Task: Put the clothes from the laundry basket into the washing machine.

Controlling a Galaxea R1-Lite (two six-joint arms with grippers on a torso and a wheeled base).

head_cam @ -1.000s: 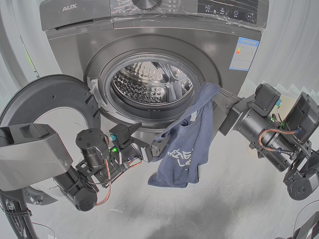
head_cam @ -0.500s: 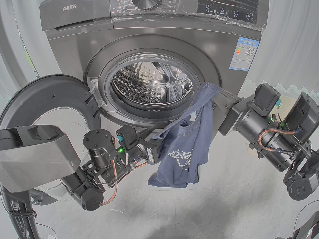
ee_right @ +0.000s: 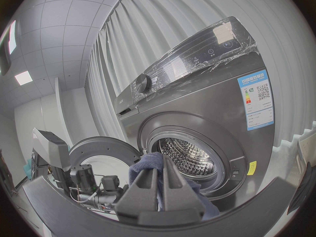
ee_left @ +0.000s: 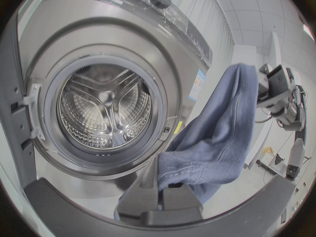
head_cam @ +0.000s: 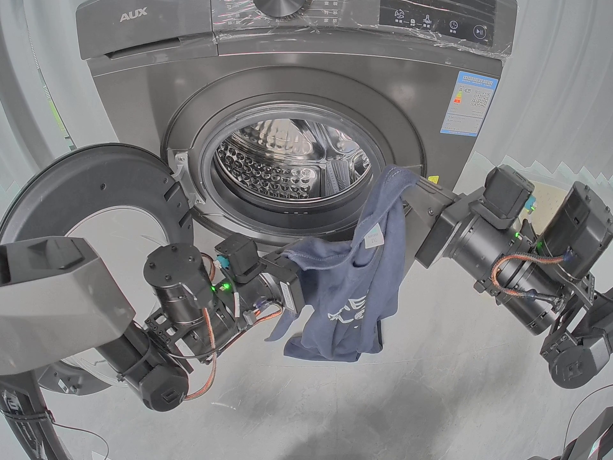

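Before the open washing machine (head_cam: pixel 153 91), a blue shirt (head_cam: pixel 354 289) is hanging between both arms, outside the drum (head_cam: pixel 281 154). Right gripper (head_cam: pixel 408 190) is clamping its upper edge beside the port rim; left gripper (head_cam: pixel 299 275) is pinching a lower fold, jaws closed on cloth. Door (head_cam: pixel 89 186) is standing swung wide to the left.

Left gripper (ee_left: pixel 159 185) tips: in your head view the blue shirt (head_cam: pixel 357 276) covers them.
Right gripper (ee_right: pixel 160 181) tips: hidden there behind that shirt's top hem.
Washing machine door (head_cam: pixel 96 186): the left arm (head_cam: pixel 57 301) blocks its lower part.
Shirt print: creased, you can't read it.
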